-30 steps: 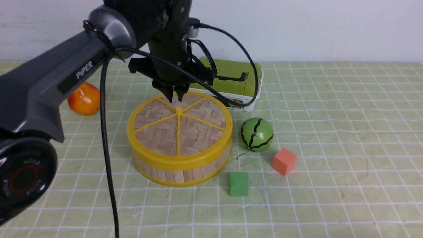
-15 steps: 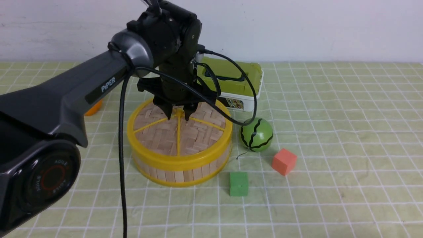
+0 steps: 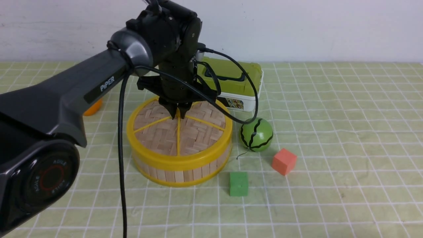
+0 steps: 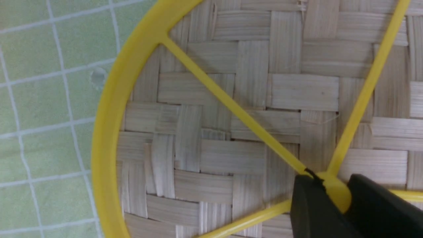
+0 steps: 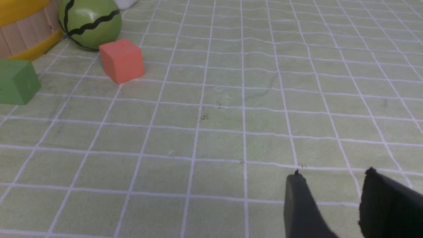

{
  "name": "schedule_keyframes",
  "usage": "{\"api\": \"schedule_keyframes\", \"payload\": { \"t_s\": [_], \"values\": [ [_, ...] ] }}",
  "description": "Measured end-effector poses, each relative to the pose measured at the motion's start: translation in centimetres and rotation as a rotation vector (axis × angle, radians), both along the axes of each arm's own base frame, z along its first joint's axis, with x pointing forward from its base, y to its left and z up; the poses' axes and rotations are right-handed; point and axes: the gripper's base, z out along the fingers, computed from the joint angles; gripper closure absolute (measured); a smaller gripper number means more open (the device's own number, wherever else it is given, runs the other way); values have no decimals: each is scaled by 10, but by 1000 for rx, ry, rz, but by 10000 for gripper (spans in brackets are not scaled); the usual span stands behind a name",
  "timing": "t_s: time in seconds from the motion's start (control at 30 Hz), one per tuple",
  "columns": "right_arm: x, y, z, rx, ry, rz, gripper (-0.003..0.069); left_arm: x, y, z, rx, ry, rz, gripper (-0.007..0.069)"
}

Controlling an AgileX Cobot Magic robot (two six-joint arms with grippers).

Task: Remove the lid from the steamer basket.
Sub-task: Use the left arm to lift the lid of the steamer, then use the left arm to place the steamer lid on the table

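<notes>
Left jaws are pinched tight on the yellow centre knob (image 4: 334, 195) of the lid (image 3: 165, 135), which sits flat on the steamer basket (image 3: 180, 172), a toy watermelon (image 3: 256, 134) just beside it; right jaws hang parted, empty, over the table (image 5: 211, 115)

Grey PiPER-marked arm (image 3: 82, 89), black cable (image 3: 121, 148), black fingers (image 4: 310, 211)

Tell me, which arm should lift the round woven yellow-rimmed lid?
Left. The left gripper is shut on the yellow centre knob of the round woven lid; the right gripper is open, well away from it.
</notes>
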Motion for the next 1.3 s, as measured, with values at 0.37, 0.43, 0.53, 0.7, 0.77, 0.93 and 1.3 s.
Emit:
{"api": "schedule_keyframes", "payload": {
  "t_s": [0.37,0.43,0.53,0.7,0.77,0.93,1.3],
  "values": [
    [0,0,0,1,0,0,418,-39,26,108,-53,-226,6,514],
    [0,0,0,1,0,0,418,-51,37,135,-40,-300,15,514],
    [0,0,0,1,0,0,418,-74,59,178,16,-438,45,514],
    [0,0,0,1,0,0,418,-96,88,205,32,-505,106,514],
    [0,0,0,1,0,0,418,-103,119,201,44,-479,199,514],
    [0,0,0,1,0,0,418,-102,182,143,88,-331,399,514],
    [0,0,0,1,0,0,418,-78,241,-40,-42,-149,537,514]
  ]
}}
